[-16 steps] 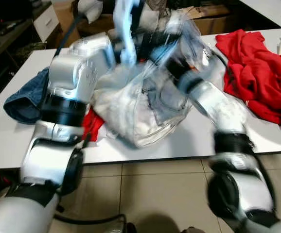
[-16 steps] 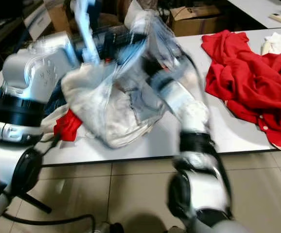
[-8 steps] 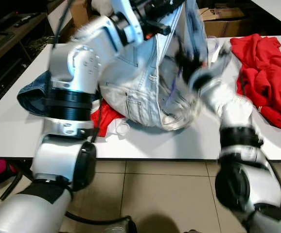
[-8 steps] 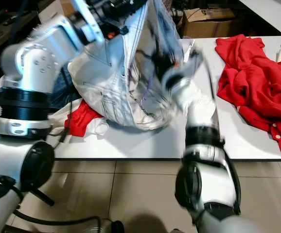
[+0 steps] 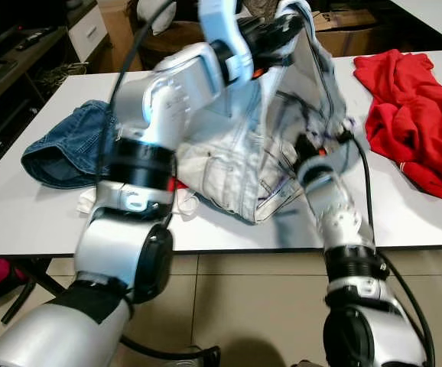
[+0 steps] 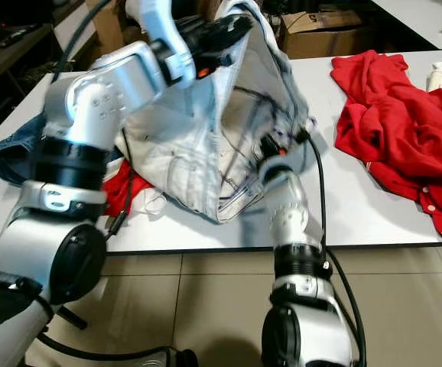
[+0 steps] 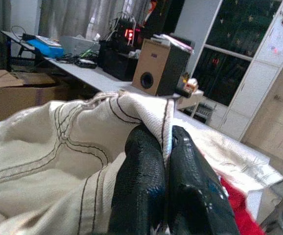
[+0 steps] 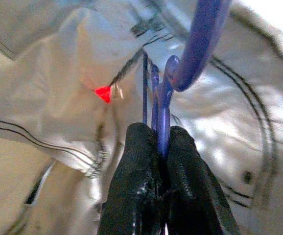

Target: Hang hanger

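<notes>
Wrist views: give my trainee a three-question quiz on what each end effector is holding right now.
1. True or false: the left end effector is shut on the pale denim garment.
2. What does the right end effector pinch? A) red garment B) purple hanger C) cable
3. Which garment lies on the white table at the robot's far left?

Key:
1. True; an edge of the cloth sits between its fingers.
2. B, the purple hanger, inside the pale garment.
3. The blue denim garment; the red garment lies to the right.
</notes>
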Motion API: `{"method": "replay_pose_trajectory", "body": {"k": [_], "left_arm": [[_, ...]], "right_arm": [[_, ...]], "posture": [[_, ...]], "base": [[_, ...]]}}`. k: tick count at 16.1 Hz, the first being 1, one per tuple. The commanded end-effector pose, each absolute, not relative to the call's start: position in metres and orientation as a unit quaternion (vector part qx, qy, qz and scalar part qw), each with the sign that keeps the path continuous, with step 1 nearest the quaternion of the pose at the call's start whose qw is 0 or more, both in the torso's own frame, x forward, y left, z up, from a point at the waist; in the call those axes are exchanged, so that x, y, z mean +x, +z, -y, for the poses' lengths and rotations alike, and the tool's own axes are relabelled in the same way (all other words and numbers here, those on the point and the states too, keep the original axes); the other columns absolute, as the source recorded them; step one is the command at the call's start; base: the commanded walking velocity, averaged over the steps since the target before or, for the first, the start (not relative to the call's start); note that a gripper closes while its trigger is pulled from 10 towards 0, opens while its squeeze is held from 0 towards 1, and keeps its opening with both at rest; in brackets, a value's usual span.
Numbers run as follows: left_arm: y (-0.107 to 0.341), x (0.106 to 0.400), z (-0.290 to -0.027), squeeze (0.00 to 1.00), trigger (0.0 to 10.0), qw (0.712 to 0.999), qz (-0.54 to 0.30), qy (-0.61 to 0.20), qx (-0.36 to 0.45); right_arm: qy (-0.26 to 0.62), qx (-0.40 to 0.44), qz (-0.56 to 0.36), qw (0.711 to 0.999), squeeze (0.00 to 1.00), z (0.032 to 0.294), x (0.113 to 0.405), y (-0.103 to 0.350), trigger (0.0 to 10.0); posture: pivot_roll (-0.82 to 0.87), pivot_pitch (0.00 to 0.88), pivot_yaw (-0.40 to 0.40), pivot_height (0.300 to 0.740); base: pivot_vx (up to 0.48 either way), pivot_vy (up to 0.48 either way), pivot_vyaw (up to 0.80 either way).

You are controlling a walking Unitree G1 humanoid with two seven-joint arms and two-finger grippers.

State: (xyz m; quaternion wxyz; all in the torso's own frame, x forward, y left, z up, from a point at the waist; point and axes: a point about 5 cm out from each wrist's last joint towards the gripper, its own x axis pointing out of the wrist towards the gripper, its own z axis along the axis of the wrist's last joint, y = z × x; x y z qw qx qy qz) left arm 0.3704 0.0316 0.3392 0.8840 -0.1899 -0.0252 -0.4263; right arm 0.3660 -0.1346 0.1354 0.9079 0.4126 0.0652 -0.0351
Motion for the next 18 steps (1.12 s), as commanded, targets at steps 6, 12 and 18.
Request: {"method": "replay_pose_trajectory", "body": {"k": [6,12,18], "left_arm": [[0.346,0.365,-0.023,0.00,0.0,0.889,0.001,-0.427,-0.167],[0.372,0.361,-0.031,0.00,0.0,0.863,-0.016,-0.421,-0.277],[0.424,0.361,-0.034,0.00,0.0,0.817,0.003,-0.419,-0.397]], "right_arm": [[0.083,0.564,0.007,0.822,0.00,0.126,0.364,0.156,10.0],[0.045,0.540,-0.072,0.837,0.00,0.120,0.373,0.129,10.0],[-0.029,0.471,-0.193,0.860,0.00,0.131,0.352,0.071,10.0]], "posture": [[-0.12,0.000,0.157,0.740],[-0.09,0.000,0.118,0.740],[-0.10,0.000,0.137,0.740]], "base": [[0.000,0.000,0.00],[0.000,0.000,0.00],[0.000,0.000,0.00]]}}
